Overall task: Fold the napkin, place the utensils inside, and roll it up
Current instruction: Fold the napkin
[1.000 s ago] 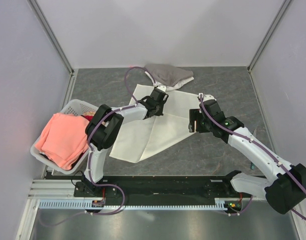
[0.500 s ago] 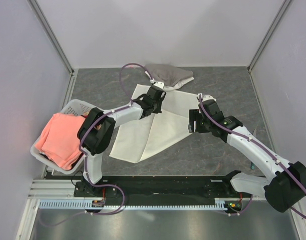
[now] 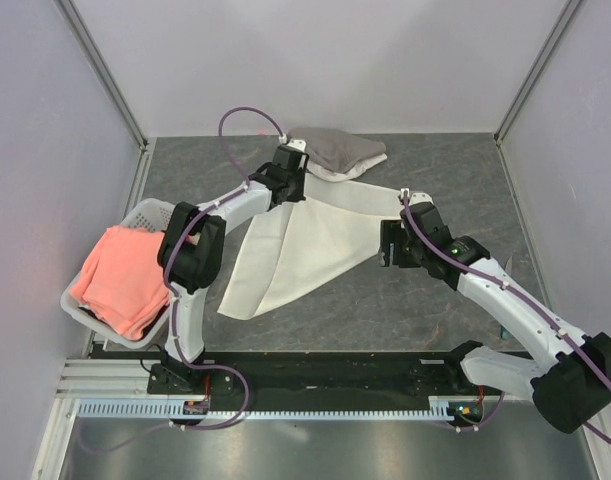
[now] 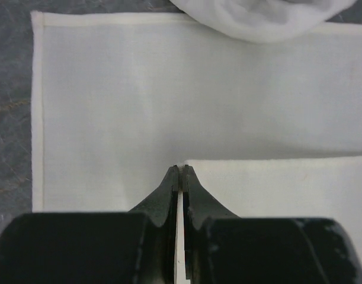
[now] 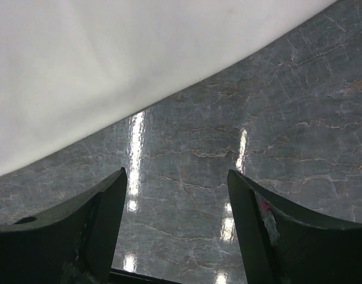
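The left gripper (image 4: 179,168), pinching a napkin (image 4: 139,89) corner, seems mid-fold; the right gripper (image 5: 175,177) gapes empty beside the cloth; utensils and rolling remain.

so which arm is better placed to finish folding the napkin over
Left. The left end effector is shut on a corner of the napkin, holding it over the cloth's lower layer. The right end effector hangs open above the table beside the napkin's edge, holding nothing.

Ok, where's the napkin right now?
In the top view the napkin lies mid-table between the arms, its far edge by the grey-and-white cloth heap. The left gripper pinches one corner near that heap.
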Controlling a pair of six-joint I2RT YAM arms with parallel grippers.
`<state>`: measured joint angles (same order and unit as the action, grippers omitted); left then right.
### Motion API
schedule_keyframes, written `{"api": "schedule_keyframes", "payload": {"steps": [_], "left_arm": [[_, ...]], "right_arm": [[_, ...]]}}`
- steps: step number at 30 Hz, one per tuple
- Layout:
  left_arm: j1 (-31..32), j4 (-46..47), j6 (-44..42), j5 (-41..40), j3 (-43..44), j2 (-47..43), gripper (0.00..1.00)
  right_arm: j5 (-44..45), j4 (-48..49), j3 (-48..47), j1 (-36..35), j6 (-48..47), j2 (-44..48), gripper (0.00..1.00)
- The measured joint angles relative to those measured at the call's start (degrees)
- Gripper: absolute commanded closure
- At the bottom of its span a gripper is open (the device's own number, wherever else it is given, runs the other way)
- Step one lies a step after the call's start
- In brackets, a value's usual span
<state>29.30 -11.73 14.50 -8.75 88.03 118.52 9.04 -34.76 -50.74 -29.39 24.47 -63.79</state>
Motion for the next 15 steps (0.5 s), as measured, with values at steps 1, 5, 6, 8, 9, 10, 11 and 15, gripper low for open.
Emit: {"api": "schedule_keyframes", "payload": {"steps": [1, 5, 6, 8, 9, 10, 11, 15], "left_arm": [[-0.8, -0.5, -0.3, 0.4, 1.3, 1.0, 0.98], [-3.6, -2.4, -1.2, 2.4, 6.4, 5.4, 0.98], [-4.2, -2.9, -1.3, 3.0, 7.4, 6.2, 0.98], [-5.5, -3.9, -1.9, 4.3, 9.6, 8.1, 0.98], [-6.0, -4.4, -2.2, 4.7, 10.5, 8.7, 0.98], [-6.5, -4.8, -2.5, 5.2, 11.5, 9.4, 0.98], [-6.9, -5.2, -2.8, 5.8, 12.3, 10.1, 0.98], [-8.2, -6.3, -4.2, 6.7, 16.9, 12.8, 0.98]], "right_arm": [[0.0, 0.0, 0.0, 0.0, 0.0, 0.0, 0.23], [0.5, -0.1, 0.0, 0.0, 0.0, -0.2, 0.23], [0.7, -0.1, 0.0, 0.0, 0.0, -0.4, 0.23], [1.2, -0.1, 0.0, 0.0, 0.0, -0.9, 0.22], [1.4, -0.1, 0.0, 0.0, 0.0, -1.2, 0.22], [1.4, 0.0, 0.0, 0.0, 0.0, -1.6, 0.23], [1.5, 0.0, 0.0, 0.0, 0.0, -2.0, 0.23], [1.5, 0.0, 0.0, 0.0, 0.0, -3.3, 0.22]]}}
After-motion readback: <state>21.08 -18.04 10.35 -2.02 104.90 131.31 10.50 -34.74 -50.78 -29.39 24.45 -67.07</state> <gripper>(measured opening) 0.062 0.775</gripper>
